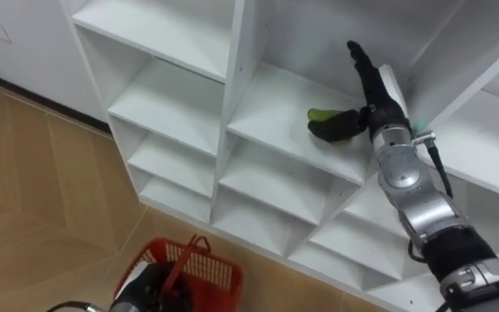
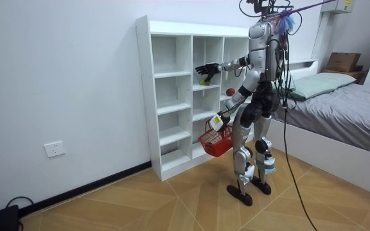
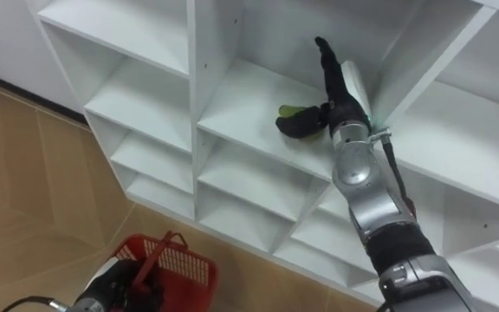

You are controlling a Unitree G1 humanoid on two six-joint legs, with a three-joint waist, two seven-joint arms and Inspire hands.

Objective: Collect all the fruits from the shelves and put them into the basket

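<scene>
A green fruit lies on a shelf in the middle column of the white closet. My right hand is open just to its right, fingers straight and pointing to the back of the compartment, thumb stretched against the fruit's front. In the room view the same green fruit sits by my right hand, and a red fruit shows one compartment further along. My left hand hangs low, shut on the handle of a red mesh basket. What lies inside the basket is hidden.
I stand close to the open-shelf closet on a wooden floor. A bed stands behind me at the room view's right, with a cardboard box on a wooden bedside table beyond it. The other compartments in the eye views look bare, but for a bit of the red fruit beside my right forearm.
</scene>
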